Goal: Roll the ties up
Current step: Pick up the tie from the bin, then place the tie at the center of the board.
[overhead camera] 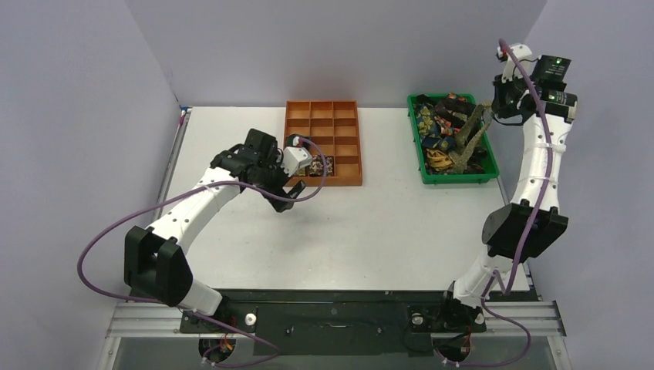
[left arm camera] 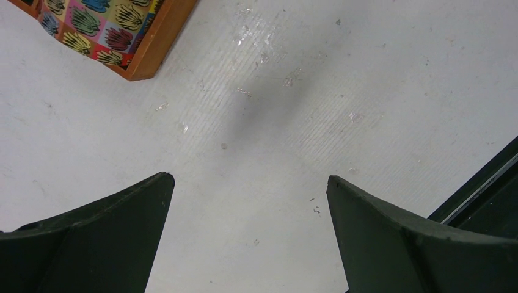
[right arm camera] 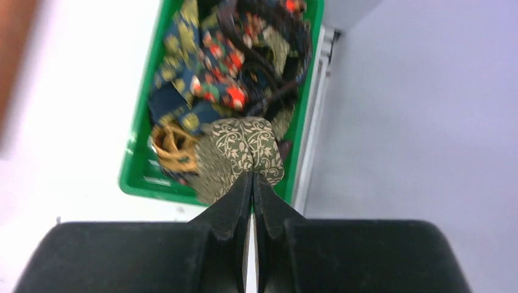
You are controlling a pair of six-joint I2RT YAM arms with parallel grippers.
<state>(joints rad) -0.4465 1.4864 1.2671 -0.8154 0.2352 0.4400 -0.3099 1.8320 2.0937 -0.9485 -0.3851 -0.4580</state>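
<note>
Several patterned ties (overhead camera: 443, 131) lie tangled in a green bin (overhead camera: 459, 179) at the back right. My right gripper (overhead camera: 487, 108) is above the bin, shut on an olive-gold leaf-patterned tie (right arm camera: 244, 143) that hangs from its tips (right arm camera: 252, 174) down into the pile (right arm camera: 220, 67). My left gripper (overhead camera: 297, 189) hovers open over bare table by the near left corner of an orange compartment tray (overhead camera: 324, 183). Nothing lies between its fingers (left arm camera: 122, 232). A multicolour patterned tie (left arm camera: 91, 24) fills the tray's corner compartment.
The orange tray (left arm camera: 153, 58) has several compartments and sits at the back centre. White table lies between the tray and the green bin (right arm camera: 137, 183). Purple-grey walls close in the left, back and right sides. A dark rail (left arm camera: 482, 189) shows at the left wrist view's right edge.
</note>
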